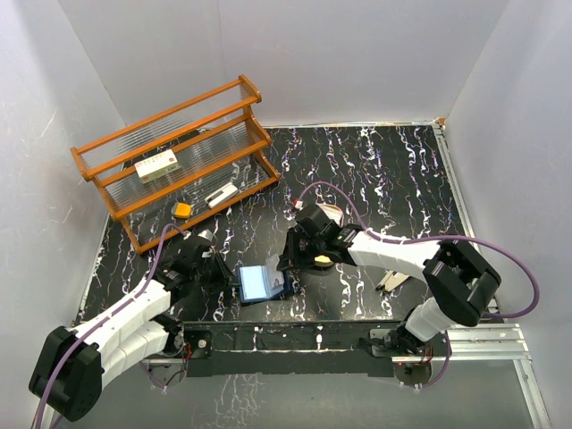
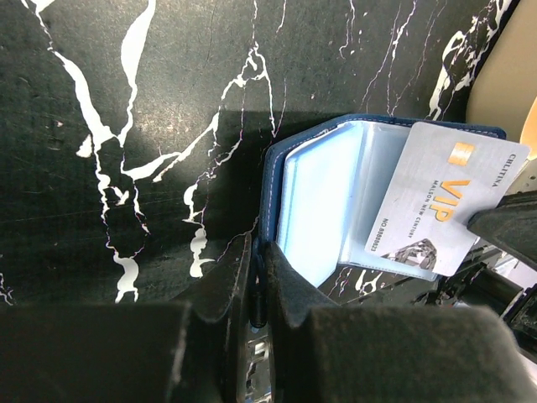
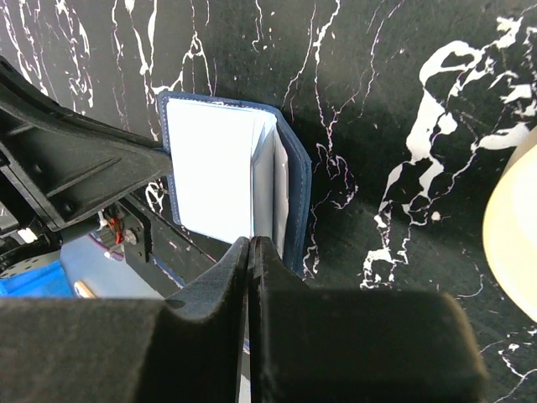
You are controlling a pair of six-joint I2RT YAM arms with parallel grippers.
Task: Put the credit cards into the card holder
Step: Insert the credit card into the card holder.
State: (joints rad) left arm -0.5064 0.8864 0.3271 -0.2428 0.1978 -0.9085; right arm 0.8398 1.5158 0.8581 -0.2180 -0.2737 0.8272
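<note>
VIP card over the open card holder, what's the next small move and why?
Probably the right gripper should slide the VIP card down into the card holder: it lies tilted across the open holder, whose edge the left gripper pinches.

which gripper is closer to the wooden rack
Left. The left gripper pinches the card holder on its rack-side edge, just in front of the wooden rack; the right gripper, holding a credit card, is across the holder, farther away.

The right gripper's point(image 3: 252, 252) black finger point(image 2: 512, 231) hides part of one edge of the grey plastic VIP card point(image 2: 436, 201); the picture edge cuts off the tan oval tray point(image 2: 508, 92). The left gripper point(image 2: 258, 256) covers a bit of the dark navy folding card holder's point(image 2: 323, 201) left edge.
</note>
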